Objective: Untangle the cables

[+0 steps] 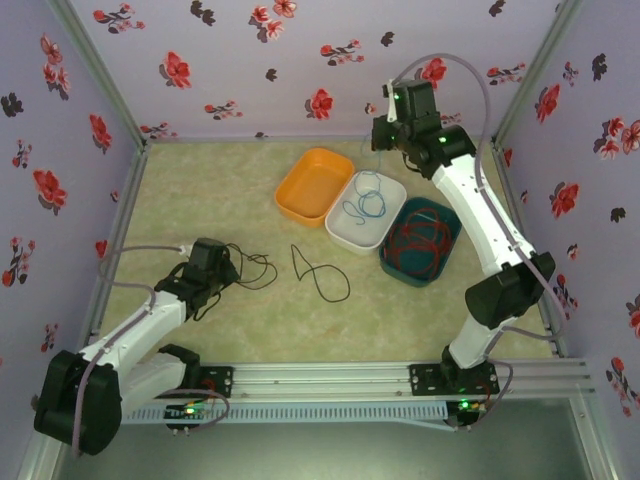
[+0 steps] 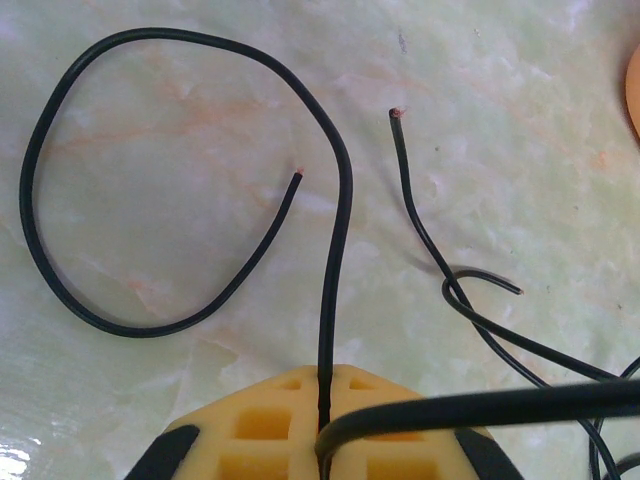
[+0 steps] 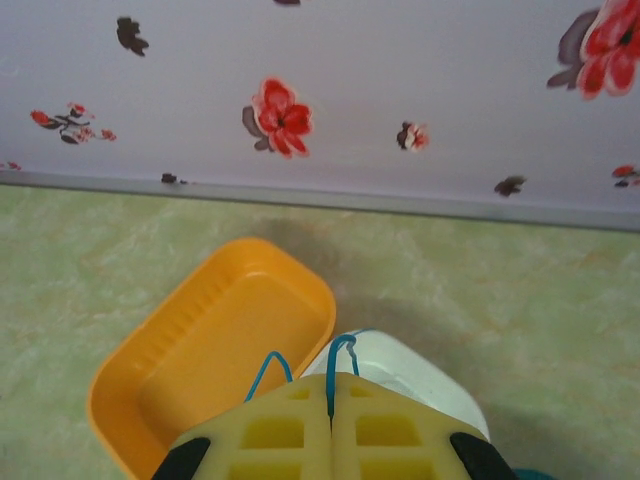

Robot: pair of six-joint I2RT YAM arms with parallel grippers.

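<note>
My left gripper (image 1: pixel 232 268) (image 2: pixel 325 388) is low over the table and shut on a black cable (image 2: pixel 338 200). That cable runs up from the jaws and curls into a wide loop on the left. A second thin black cable (image 2: pixel 408 185) lies to the right, and another black one (image 1: pixel 318 272) lies loose at mid table. My right gripper (image 1: pixel 383 133) (image 3: pixel 330 385) hangs high over the trays. It is shut on a thin blue cable (image 3: pixel 334 352), whose remaining length rests in the white tray (image 1: pixel 385 232). Red cables (image 1: pixel 420 238) are coiled in the teal tray (image 1: pixel 392 266).
An orange tray (image 1: pixel 300 195) (image 3: pixel 200 340) stands left of the white tray (image 3: pixel 425 375), with the teal tray on the right. Floral walls close in the back and sides. The arm bases and a metal rail (image 1: pixel 330 378) run along the near edge.
</note>
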